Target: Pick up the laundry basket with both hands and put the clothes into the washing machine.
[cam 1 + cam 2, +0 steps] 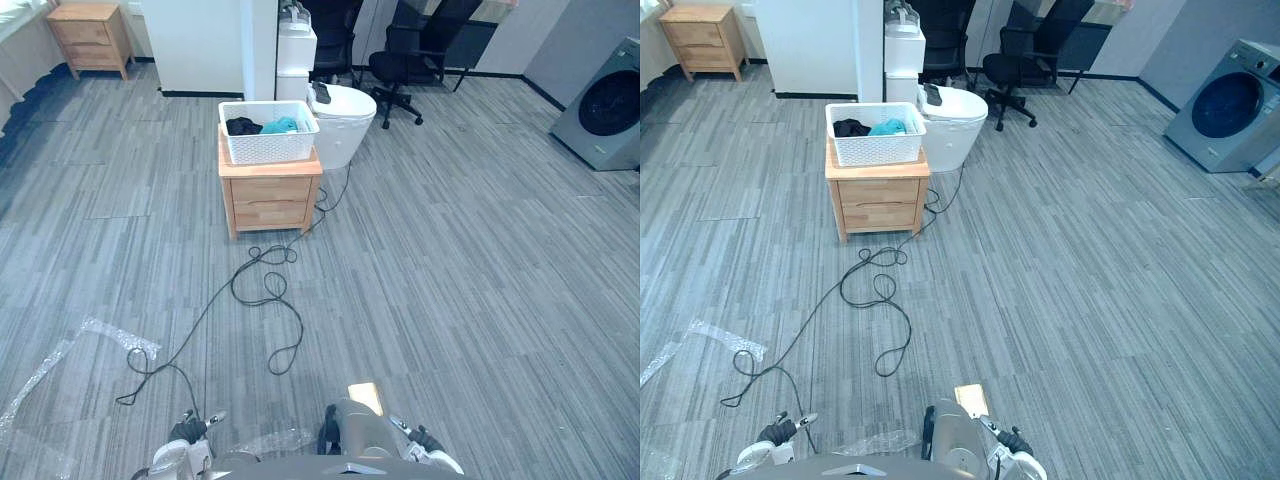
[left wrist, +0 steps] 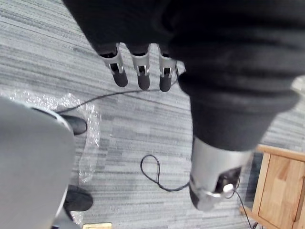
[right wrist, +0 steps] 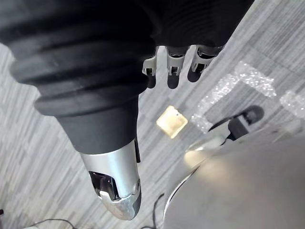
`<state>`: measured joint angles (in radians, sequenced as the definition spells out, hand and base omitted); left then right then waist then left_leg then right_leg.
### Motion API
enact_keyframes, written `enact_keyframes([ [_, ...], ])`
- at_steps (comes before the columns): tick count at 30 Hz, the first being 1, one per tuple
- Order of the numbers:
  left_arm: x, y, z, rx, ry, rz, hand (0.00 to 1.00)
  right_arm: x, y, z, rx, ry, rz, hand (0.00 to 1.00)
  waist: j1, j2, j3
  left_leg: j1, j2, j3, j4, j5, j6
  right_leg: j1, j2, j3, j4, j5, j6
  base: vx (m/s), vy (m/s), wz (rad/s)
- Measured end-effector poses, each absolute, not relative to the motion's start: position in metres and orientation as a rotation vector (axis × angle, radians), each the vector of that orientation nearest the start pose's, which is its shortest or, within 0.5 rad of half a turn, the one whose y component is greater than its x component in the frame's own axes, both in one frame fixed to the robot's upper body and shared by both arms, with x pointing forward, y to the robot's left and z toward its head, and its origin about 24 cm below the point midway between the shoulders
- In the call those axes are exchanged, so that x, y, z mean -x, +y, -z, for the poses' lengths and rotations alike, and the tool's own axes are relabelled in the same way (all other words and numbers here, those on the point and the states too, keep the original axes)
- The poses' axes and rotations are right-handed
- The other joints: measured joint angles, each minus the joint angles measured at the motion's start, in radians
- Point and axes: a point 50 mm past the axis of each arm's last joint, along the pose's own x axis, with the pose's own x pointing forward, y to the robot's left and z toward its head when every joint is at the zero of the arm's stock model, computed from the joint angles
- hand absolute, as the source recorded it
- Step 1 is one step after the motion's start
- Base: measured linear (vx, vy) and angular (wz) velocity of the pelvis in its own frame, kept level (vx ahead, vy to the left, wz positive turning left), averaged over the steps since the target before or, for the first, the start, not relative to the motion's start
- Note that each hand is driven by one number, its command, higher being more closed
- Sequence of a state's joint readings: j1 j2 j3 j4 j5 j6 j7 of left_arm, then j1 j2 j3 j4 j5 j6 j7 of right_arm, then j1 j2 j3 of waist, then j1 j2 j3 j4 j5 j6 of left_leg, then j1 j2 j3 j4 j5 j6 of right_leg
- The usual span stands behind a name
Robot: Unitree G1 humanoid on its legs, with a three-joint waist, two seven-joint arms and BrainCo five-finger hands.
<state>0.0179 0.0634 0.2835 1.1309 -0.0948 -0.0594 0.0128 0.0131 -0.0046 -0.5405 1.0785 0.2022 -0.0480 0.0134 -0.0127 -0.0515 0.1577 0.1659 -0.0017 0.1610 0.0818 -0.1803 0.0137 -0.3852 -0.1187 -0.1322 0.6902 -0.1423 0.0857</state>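
Ahead in the left eye view, the white laundry basket [image 1: 268, 140] sits upright on a low wooden cabinet [image 1: 268, 195]. Its long axis runs left to right, with dark and teal clothes [image 1: 280, 125] inside. In the right eye view, the washing machine [image 1: 1225, 105] stands at far right on the grey carpet floor [image 1: 1090, 300], well apart from the basket. In the left wrist view, the left hand [image 2: 142, 71] hangs empty over the carpet, fingers straight. In the right wrist view, the right hand [image 3: 172, 64] hangs likewise, fingers straight and holding nothing.
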Motion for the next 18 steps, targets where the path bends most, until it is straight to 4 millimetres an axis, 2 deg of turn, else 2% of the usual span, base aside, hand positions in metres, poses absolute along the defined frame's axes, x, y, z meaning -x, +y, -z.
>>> enact_keyframes([
  [2, -0.103, 0.205, 0.161, 0.173, 1.061, -0.357, 0.00, -0.100, -0.214, 0.159, -0.483, 0.962, 0.630, 0.00, -0.007, 0.004, 0.000, 0.015, 0.017, -0.004, -0.004, -0.021, -0.015, 0.007, 0.003, -0.031, -0.197, 0.028, -0.013, 0.29, -0.063, 0.02],
  [5, -0.106, 0.202, 0.161, 0.188, 1.054, -0.358, 0.00, -0.084, -0.216, 0.164, -0.537, 0.999, 0.703, 0.00, -0.022, 0.014, 0.012, 0.072, 0.054, -0.045, -0.021, -0.070, -0.056, 0.026, 0.000, -0.039, -0.541, 0.170, -0.012, 0.45, -0.204, 0.35],
  [7, -0.102, 0.202, 0.162, 0.219, 1.059, -0.392, 0.00, -0.076, -0.217, 0.165, -0.552, 1.012, 0.733, 0.00, -0.031, 0.023, 0.019, 0.124, 0.093, -0.066, -0.025, -0.121, -0.088, 0.040, -0.002, -0.036, -0.546, 0.183, -0.016, 0.57, -0.342, 0.55],
  [8, -0.098, 0.203, 0.163, 0.241, 1.063, -0.418, 0.00, -0.075, -0.222, 0.164, -0.549, 1.002, 0.749, 0.00, -0.041, 0.052, 0.019, 0.162, 0.144, -0.077, -0.036, -0.155, -0.095, 0.029, 0.018, -0.057, -0.461, 0.246, -0.031, 0.73, -0.441, 0.61],
  [9, -0.093, 0.201, 0.164, 0.254, 1.077, -0.429, 0.00, -0.074, -0.224, 0.164, -0.545, 0.999, 0.750, 0.00, -0.045, 0.064, 0.011, 0.170, 0.170, -0.080, -0.024, -0.151, -0.110, 0.020, 0.036, -0.071, -0.418, 0.249, -0.032, 0.87, -0.566, 0.30],
  [10, -0.093, 0.194, 0.166, 0.284, 1.086, -0.429, 0.00, -0.089, -0.229, 0.160, -0.537, 0.960, 0.739, 0.00, -0.042, 0.093, 0.009, 0.125, 0.223, -0.079, 0.073, -0.098, -0.114, -0.013, 0.074, -0.083, -0.322, 0.177, -0.071, 0.73, -0.498, 0.08],
  [13, -0.095, 0.191, 0.166, 0.304, 1.087, -0.433, 0.00, -0.106, -0.226, 0.156, -0.543, 0.917, 0.713, 0.00, -0.052, 0.095, 0.008, 0.017, 0.261, -0.111, 0.332, -0.001, -0.092, 0.021, 0.094, -0.120, -0.292, 0.115, -0.096, 0.47, -0.325, 0.11],
  [14, -0.097, 0.191, 0.165, 0.309, 1.081, -0.428, 0.00, -0.111, -0.223, 0.154, -0.532, 0.904, 0.689, 0.00, -0.051, 0.096, 0.008, -0.063, 0.285, -0.145, 0.523, 0.121, -0.093, 0.080, 0.117, -0.128, -0.299, 0.072, -0.114, 0.73, -0.383, 0.06],
  [15, -0.098, 0.192, 0.164, 0.300, 1.072, -0.414, 0.00, -0.117, -0.220, 0.153, -0.502, 0.902, 0.644, 0.00, -0.044, 0.096, 0.010, -0.139, 0.299, -0.164, 0.749, 0.191, -0.120, 0.151, 0.143, -0.121, -0.318, 0.044, -0.125, 0.62, -0.306, -0.06],
  [16, -0.099, 0.192, 0.164, 0.288, 1.069, -0.403, 0.00, -0.122, -0.219, 0.152, -0.488, 0.900, 0.621, 0.00, -0.042, 0.095, 0.011, -0.174, 0.303, -0.161, 0.858, 0.186, -0.121, 0.189, 0.157, -0.115, -0.334, 0.041, -0.129, 0.64, -0.296, -0.27],
  [17, -0.103, 0.194, 0.162, 0.269, 1.052, -0.389, 0.00, -0.130, -0.215, 0.150, -0.477, 0.889, 0.584, 0.00, -0.032, 0.089, 0.017, -0.236, 0.302, -0.138, 1.019, 0.152, -0.116, 0.278, 0.180, -0.092, -0.379, 0.037, -0.135, 0.46, -0.190, -0.43],
  [18, -0.110, 0.195, 0.159, 0.246, 1.024, -0.368, 0.00, -0.143, -0.210, 0.146, -0.464, 0.873, 0.547, 0.00, -0.013, 0.079, 0.025, -0.287, 0.292, -0.094, 1.094, 0.101, -0.110, 0.357, 0.190, -0.066, -0.424, 0.035, -0.138, 0.55, -0.214, -0.51],
])
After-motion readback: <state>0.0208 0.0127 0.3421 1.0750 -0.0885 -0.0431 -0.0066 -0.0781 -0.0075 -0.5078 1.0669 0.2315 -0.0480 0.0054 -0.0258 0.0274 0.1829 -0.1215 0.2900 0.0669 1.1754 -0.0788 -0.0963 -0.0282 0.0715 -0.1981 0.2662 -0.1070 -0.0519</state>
